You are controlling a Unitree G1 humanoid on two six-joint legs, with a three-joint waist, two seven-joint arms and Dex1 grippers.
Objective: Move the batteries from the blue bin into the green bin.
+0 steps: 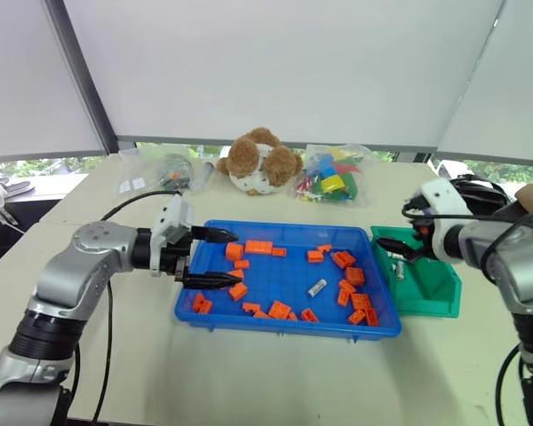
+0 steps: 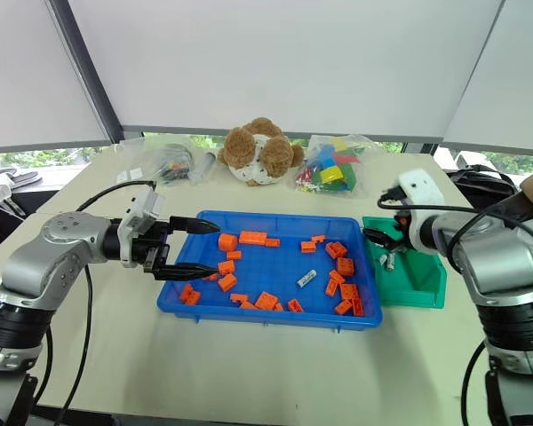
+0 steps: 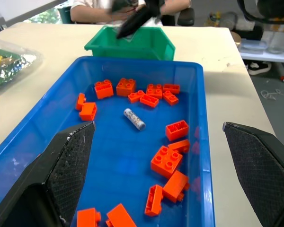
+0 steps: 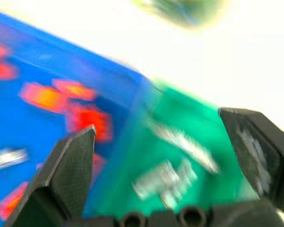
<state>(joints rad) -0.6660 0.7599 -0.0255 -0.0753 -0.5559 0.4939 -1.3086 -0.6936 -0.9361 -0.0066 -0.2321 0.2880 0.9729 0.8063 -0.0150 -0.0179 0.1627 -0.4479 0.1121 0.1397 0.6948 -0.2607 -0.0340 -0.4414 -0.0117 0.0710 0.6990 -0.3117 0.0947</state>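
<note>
1. Blue plastic is dominating the table: the wide, shallow, rectangular blue bin [image 1: 215, 271] is being shown in the middle, scattered with small orange toy bricks [image 1: 258, 247].
2. Just beside its right-hand edge, touching or nearly so, the smaller, deeper green plastic bin [image 1: 435, 297] with sloped walls is being shown.
3. The left gripper [image 1: 211, 258], two black fingers on a silver arm, is being held over the blue bin's left end; its fingers are being kept spread wide and nothing is being carried between them.
4. The right gripper [image 1: 406, 248] is being held over the left side of the green bin; its fingers are being shown parted and empty in the right wrist view.
5. One small silver-grey cylindrical battery [image 1: 316, 287] is being shown lying loose on the floor of the blue bin, right of centre, among the bricks and apart from both grippers.
6. At least one more silver-grey battery [image 1: 399, 269] is being seen inside the green bin; the blurred right wrist view is suggesting two or three, but the count cannot be told.
7. The task is being judged as mostly done: only the one battery is being seen in the blue bin, though others could be hidden by bricks.
</note>
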